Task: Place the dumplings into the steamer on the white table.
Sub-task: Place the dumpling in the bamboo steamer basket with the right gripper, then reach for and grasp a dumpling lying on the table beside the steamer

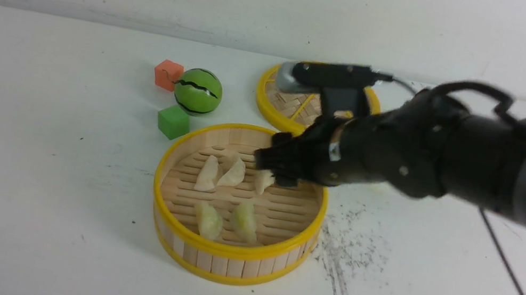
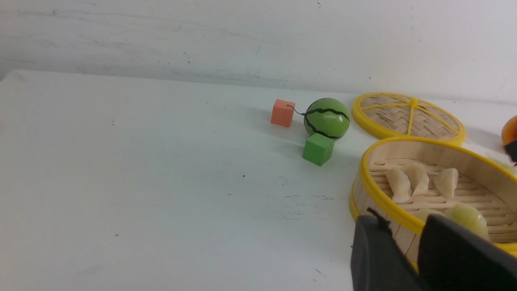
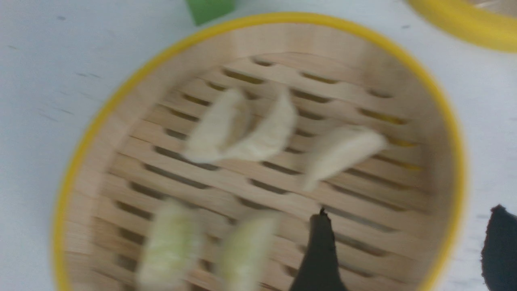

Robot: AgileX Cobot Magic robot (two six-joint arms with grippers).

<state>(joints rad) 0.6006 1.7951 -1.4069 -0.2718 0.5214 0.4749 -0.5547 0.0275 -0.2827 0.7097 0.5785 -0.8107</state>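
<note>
Five dumplings (image 1: 208, 174) lie in the steamer (image 1: 221, 262), which stands in the middle of the table (image 1: 23, 154). Three cream ones are toward the far side and two greenish ones are nearer the robot.

Only the front view shows the right arm (image 1: 456, 154). It reaches in from the right, low and nearly level, crossing in front of the lid (image 1: 270, 105). The right gripper (image 1: 274, 168) is over the steamer's far right part, just above the rightmost cream dumpling. How its jaws stand is hard to read there (black on black). The right wrist view, though blurred, settles it: it looks down into the steamer, with the two fingers (image 3: 319, 250) spread wide and only the slatted floor between them.

The left gripper (image 2: 404, 218) shows only in the left wrist view. It is raised, just outside the steamer's rim, with its jaws a little apart and gripping nothing. That view also gives what the arm hides in front: the whole lid lying flat just behind the steamer, and an orange thing (image 2: 509, 129) at the picture's edge (too cropped to name).

Left of the steamer, close together, stand a green cube (image 1: 173, 122), a striped ball (image 1: 198, 91) and an orange cube (image 1: 167, 74).
</note>
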